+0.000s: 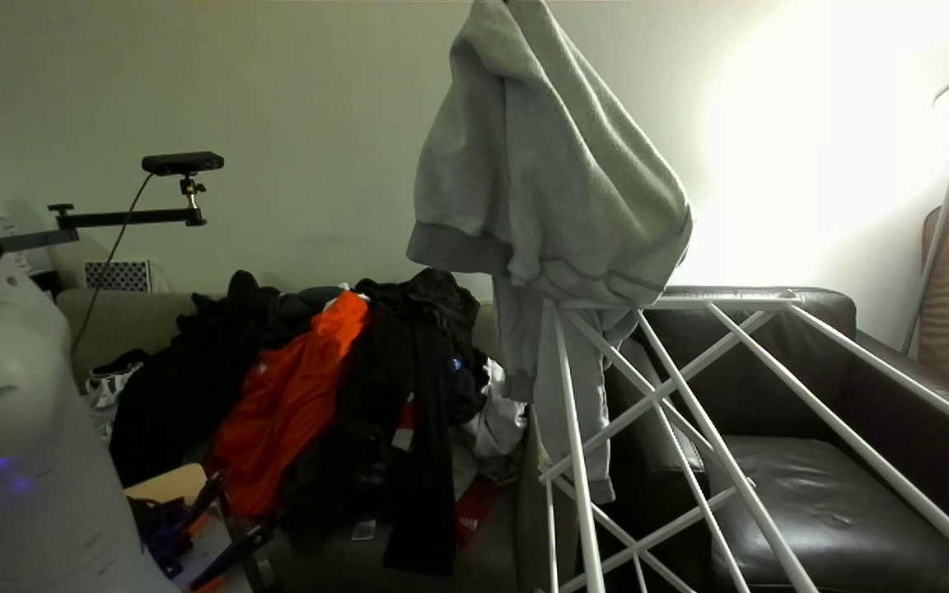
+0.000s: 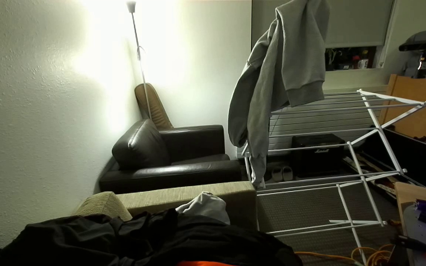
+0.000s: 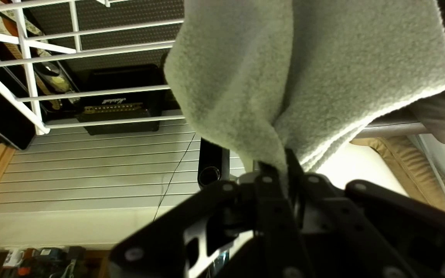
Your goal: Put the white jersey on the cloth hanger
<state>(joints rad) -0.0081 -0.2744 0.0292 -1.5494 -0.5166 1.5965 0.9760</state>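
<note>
The white jersey looks light grey here. It hangs bunched from above in both exterior views (image 1: pixel 557 181) (image 2: pixel 301 55) and fills the upper middle of the wrist view (image 3: pixel 238 77). The cloth hanger is a white drying rack with thin bars, in both exterior views (image 1: pixel 738 305) (image 2: pixel 379 129) and at upper left in the wrist view (image 3: pixel 25 50). My gripper (image 3: pixel 280 166) is shut on a fold of the jersey; it is above the frame in both exterior views. The jersey's lower part and a sleeve hang at one end of the rack. Whether the cloth rests on a bar, I cannot tell.
A pile of dark and orange clothes (image 1: pixel 392 371) lies on a beige sofa (image 2: pixel 198 192). A dark leather armchair (image 1: pixel 771 494) stands beside the rack. A camera on a bracket (image 1: pixel 182 163) sticks out near the arm's base (image 1: pixel 13 395). A black amplifier (image 2: pixel 318 151) stands behind the rack.
</note>
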